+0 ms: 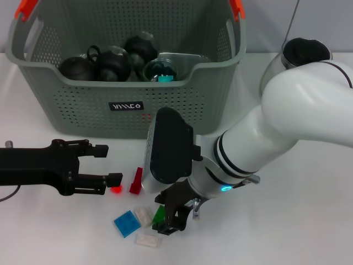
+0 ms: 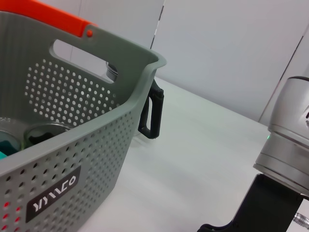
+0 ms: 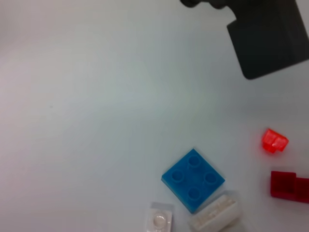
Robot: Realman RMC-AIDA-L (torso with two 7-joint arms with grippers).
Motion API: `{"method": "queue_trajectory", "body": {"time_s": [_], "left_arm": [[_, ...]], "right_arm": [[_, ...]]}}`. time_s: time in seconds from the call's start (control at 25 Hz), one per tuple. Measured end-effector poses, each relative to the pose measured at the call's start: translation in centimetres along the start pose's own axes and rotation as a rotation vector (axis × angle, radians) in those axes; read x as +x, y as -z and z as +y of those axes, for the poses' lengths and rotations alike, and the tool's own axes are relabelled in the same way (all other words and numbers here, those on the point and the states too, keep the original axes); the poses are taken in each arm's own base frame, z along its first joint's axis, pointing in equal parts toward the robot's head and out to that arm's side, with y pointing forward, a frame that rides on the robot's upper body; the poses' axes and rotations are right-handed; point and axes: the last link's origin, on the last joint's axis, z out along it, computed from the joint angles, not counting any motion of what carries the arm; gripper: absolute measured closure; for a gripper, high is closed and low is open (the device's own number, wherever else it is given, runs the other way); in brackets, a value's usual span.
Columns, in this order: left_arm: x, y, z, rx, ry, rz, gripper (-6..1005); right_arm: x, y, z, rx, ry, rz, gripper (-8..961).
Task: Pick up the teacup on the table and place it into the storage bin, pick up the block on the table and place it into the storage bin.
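Green block (image 1: 159, 214): sitting low on the white table (image 1: 298, 221), right between the right gripper's dark fingers, just beside the clear blocks.
Right gripper (image 1: 168, 220): reaching down to the table in front of the bin, its fingers pinching in around the green block; the white arm is sweeping in from the right side of the head view.
Blue block (image 1: 127, 223): lying flat with four studs up, just left of the right gripper; also showing in the right wrist view (image 3: 193, 179).
Clear blocks: one (image 1: 144, 216) touching the blue block's edge, another (image 1: 148, 239) lying just in front of it nearer the robot.
Red pieces: a dark red block (image 1: 135, 181) standing near the left gripper's fingertip, and a small bright red piece (image 1: 116, 189) right at that fingertip.
Left gripper (image 1: 107, 164): hovering low over the table on the left, in front of the bin, its two black fingers spread apart and holding nothing.
Storage bin (image 1: 71, 110): standing at the back of the table, grey-green with perforated walls, orange-red handle tops and a black label facing the robot.
Teacup: dark round teacups (image 1: 113, 63) are resting inside the bin, with a glass vessel (image 1: 162, 69) beside them.
Black handle (image 2: 151, 116): peeking out from behind the bin's corner in the left wrist view.
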Motion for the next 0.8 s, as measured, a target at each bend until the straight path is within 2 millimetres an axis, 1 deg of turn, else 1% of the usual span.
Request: {"method": "queue_trajectory", "body": {"time_s": [0.08,0.28,0.52,0.6,0.72,0.8], "left_arm": [[0.0,0.0,0.0,0.001,0.000,0.000,154],[0.0,0.0,0.0,0.001,0.000,0.000,154],[-0.1,0.0,0.0,0.002,0.002,0.000,153],[-0.2,0.1,0.0,0.003,0.004,-0.001,153],[-0.3,0.3,0.0,0.011,0.011,0.004,153],[-0.3,0.6,-0.1,0.022,0.017,0.013,153]], "right_arm": [[0.0,0.0,0.0,0.000,-0.001,0.000,376],[0.0,0.0,0.1,-0.006,-0.009,-0.005,371],[0.3,0.2,0.0,-0.012,-0.011,-0.001,487],[0.5,0.5,-0.1,-0.010,-0.019,-0.006,487],[0.5,1.7,-0.6,-0.017,-0.053,-0.033,487],[0.7,3.4,-1.3,-0.019,-0.089,-0.058,488]]}}
